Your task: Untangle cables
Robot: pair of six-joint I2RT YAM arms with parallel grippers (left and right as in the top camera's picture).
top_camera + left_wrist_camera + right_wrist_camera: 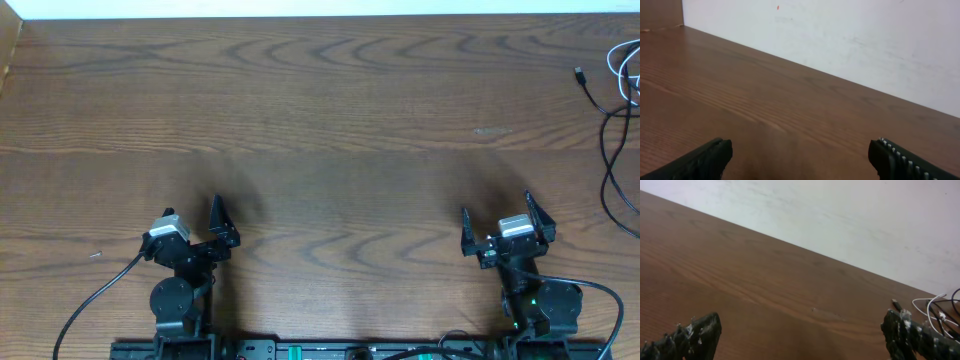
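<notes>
The cables (pixel 612 120) lie at the far right edge of the wooden table, thin black and white cords with a small plug end (pixel 579 73); part runs out of the overhead view. They show in the right wrist view (pixel 940 311) at the right edge, behind the right finger. My left gripper (pixel 200 228) is open and empty near the front left, far from the cables; its fingers frame bare wood in the left wrist view (pixel 800 157). My right gripper (pixel 497 228) is open and empty near the front right (pixel 800 335), short of the cables.
The wooden table (pixel 320 130) ends at a white wall along the back. A wooden side panel (pixel 8 50) stands at the far left corner. A small pale scuff (pixel 492 131) marks the wood. Thick black arm wires (pixel 95 295) trail by the arm bases.
</notes>
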